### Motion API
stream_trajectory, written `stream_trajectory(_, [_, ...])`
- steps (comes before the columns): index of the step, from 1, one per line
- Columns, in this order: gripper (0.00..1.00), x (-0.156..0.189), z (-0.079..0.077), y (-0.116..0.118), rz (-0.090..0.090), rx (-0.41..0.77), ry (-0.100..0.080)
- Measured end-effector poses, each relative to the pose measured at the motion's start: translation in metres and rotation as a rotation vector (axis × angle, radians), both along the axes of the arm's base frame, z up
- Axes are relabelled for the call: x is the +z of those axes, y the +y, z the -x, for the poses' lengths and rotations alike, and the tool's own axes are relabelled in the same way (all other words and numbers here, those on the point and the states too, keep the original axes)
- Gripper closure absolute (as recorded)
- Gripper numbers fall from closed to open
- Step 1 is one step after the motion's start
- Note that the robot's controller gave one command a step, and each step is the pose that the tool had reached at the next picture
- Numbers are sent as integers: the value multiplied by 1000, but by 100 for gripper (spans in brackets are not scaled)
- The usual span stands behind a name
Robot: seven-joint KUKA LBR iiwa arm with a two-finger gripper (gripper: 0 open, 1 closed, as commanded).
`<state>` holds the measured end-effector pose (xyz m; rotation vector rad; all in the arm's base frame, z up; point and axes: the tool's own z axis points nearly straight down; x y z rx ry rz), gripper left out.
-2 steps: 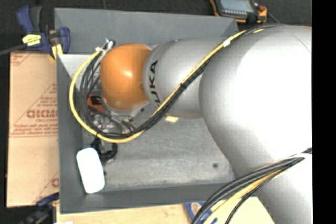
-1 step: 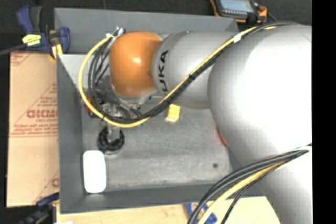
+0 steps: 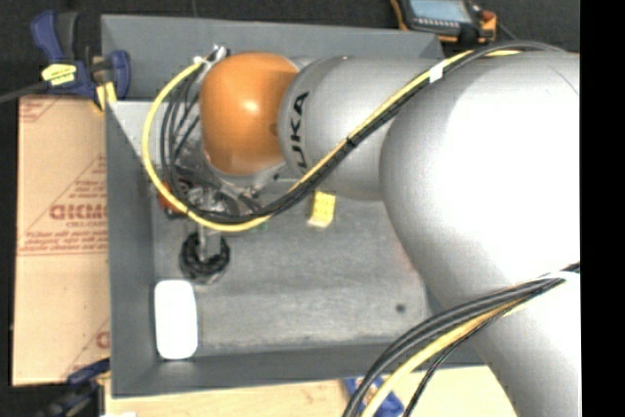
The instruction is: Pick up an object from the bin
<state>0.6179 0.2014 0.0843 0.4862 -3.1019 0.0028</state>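
Though low over the bin's grey floor [image 3: 322, 283] near a white block [image 3: 176, 318], jaws' spread indiscernible

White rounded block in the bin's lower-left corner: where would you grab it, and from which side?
Probably from straight above, closing across the narrow width of the white block at mid-length. It lies flat, long axis up the view, with the bin wall close beside it, so a sideways approach looks blocked.

Silver-grey arm [image 3: 488, 161], orange wrist cover [image 3: 244, 112], yellow and black cables [image 3: 148, 146], seemingly "KUKA" lettering [image 3: 296, 127]
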Motion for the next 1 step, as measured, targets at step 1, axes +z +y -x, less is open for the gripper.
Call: stream_trajectory(1, [100, 47, 23, -11, 0, 16, 5])
